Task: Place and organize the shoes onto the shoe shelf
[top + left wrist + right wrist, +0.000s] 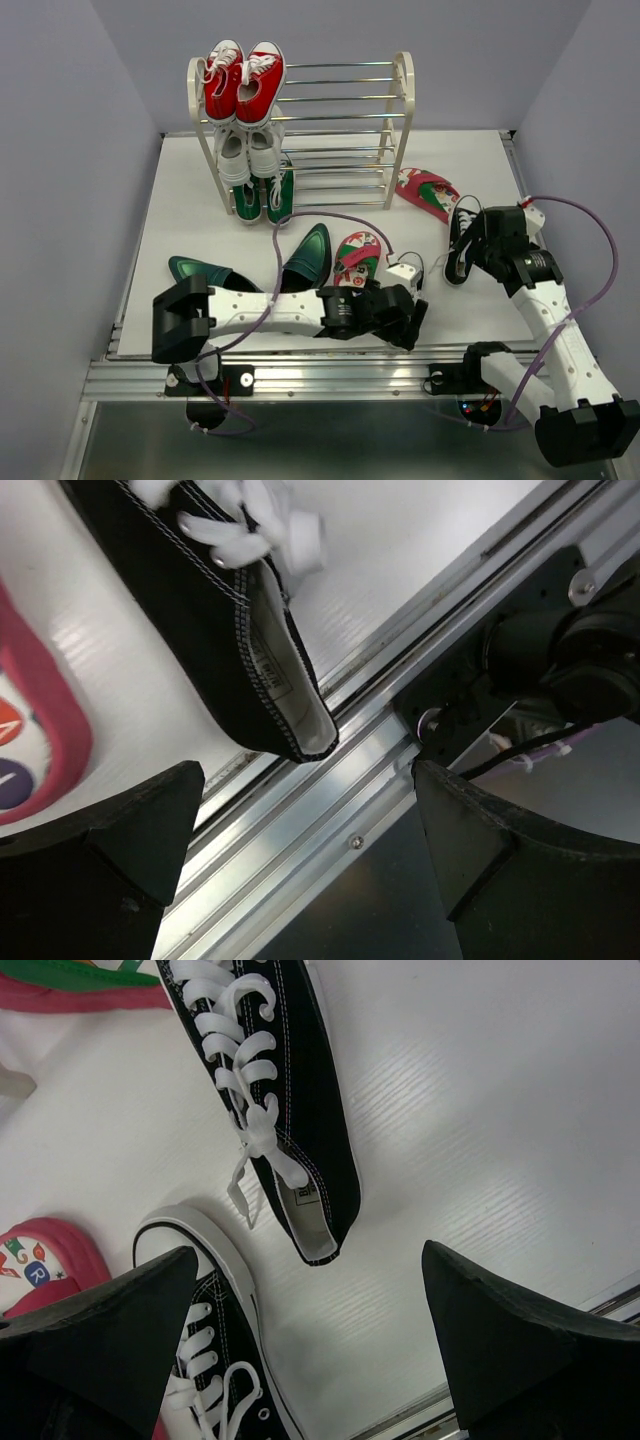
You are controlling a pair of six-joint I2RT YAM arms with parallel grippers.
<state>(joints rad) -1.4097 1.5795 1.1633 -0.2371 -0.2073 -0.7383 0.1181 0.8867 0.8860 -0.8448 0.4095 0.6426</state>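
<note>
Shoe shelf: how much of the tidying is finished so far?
About half done. The shoe shelf holds red sneakers, white sneakers and green shoes low down. Nothing is in hand: both the left gripper and right gripper are open near the black sneakers. The flip-flops and green loafers also lie on the table.

I see a cream shelf (403,100) with chrome rods, red sneakers (243,82) with white laces and toe caps, and white sneakers (248,155). My table (190,210) is white. The loafers (308,258) are glossy dark green. The flip-flops (357,258) are red with green, white and red printed footbeds. The black sneakers (310,1110) have white laces, stitching and soles.
</note>
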